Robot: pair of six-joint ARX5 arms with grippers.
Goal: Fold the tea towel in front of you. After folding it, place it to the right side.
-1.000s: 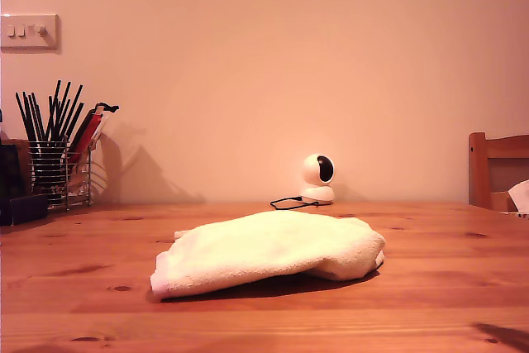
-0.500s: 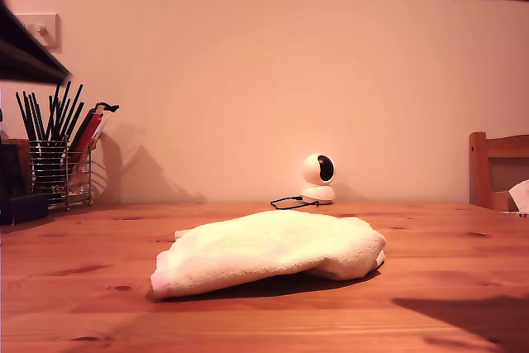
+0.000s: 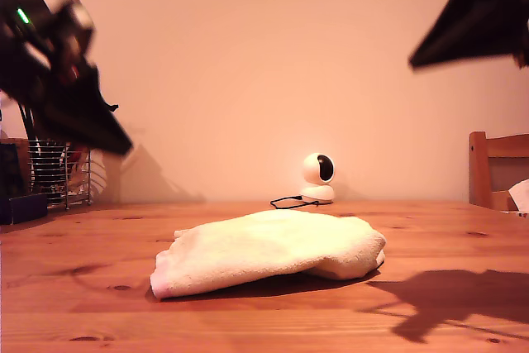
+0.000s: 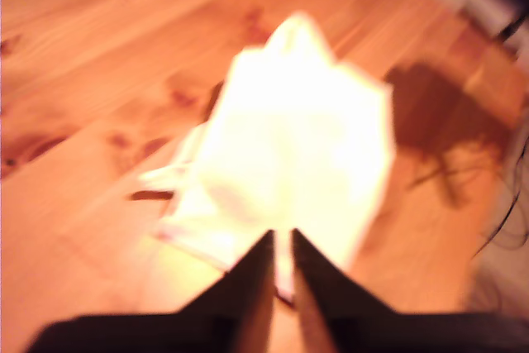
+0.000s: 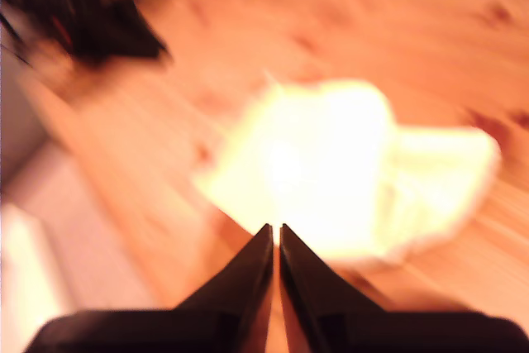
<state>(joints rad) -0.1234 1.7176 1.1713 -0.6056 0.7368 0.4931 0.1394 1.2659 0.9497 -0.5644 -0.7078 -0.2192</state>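
The towel (image 3: 269, 258) lies in a loose, half-folded heap on the table (image 3: 446, 237), just in front of the small white camera (image 3: 318, 179). Its long axis runs across the exterior view. The thin end sits off to the camera's left in that view, and the thicker, rounded end sits below and a little to the camera's right.

My first gripper (image 4: 281, 233) hangs above the table with the towel (image 4: 297, 155) straight ahead of its tips. Its jaws are drawn in to a narrow slit and hold nothing. My second gripper (image 5: 275, 227) also looks along its tips at the towel (image 5: 322, 171). Its tips are almost touching and it is empty too. Both wrist views are blurred, so I cannot make out the cloth's edges or the label.

In the exterior view, one arm (image 3: 58, 80) is high to the camera's left and another (image 3: 479, 22) is high to its right. Both are well clear of the cloth, and I cannot tell which is first or second, or which is nearer.

I judge that the coming move depends on each gripper reaching one end of the long axis, and the jaws must open first.
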